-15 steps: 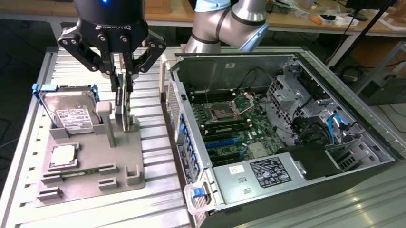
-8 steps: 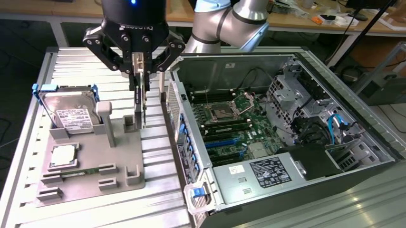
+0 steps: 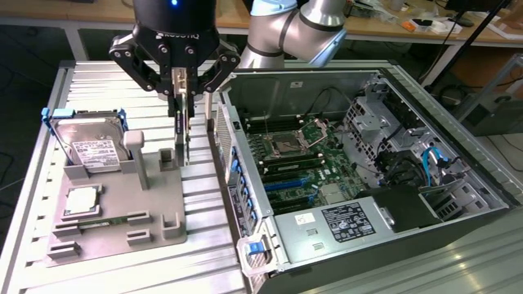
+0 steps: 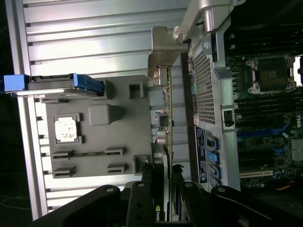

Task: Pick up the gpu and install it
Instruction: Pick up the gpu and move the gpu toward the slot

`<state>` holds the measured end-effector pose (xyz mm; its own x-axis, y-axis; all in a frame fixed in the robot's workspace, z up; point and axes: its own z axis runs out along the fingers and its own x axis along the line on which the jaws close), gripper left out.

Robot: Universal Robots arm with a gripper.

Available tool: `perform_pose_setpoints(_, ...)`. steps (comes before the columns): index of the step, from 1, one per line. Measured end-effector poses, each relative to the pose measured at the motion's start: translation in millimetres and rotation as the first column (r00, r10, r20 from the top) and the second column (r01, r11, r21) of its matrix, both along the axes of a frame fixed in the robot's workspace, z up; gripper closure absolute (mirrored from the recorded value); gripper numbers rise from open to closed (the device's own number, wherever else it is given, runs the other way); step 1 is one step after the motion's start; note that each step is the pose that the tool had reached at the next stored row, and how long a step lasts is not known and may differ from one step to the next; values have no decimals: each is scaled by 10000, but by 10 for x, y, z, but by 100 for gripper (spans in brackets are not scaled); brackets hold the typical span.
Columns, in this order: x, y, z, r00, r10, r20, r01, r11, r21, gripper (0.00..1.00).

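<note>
The gpu (image 3: 180,138) hangs upright as a thin, edge-on card between my fingers, over the right side of the grey holder tray (image 3: 155,205). My gripper (image 3: 181,103) is shut on its top edge. In the wrist view the gpu (image 4: 168,123) runs as a narrow strip, with its silver bracket (image 4: 162,54) at the far end and my gripper (image 4: 162,182) clamped on the near end. It sits just outside the perforated side wall of the open computer case (image 3: 245,159). Whether its lower edge still touches the holder I cannot tell.
On the holder tray stand a silver hard drive in a blue frame (image 3: 88,139), a square processor chip (image 3: 82,201) and a slim green memory stick (image 3: 102,222). Inside the case lies the motherboard (image 3: 298,153) with blue slots (image 3: 286,184), cables and a power supply (image 3: 347,220).
</note>
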<state>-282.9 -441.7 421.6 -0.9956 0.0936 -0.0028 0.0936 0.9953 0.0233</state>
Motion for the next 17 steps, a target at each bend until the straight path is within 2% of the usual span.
perform_pose_setpoints(17, 86, 0, 0, 10000, 0, -1, 0, 10000, -1, 73)
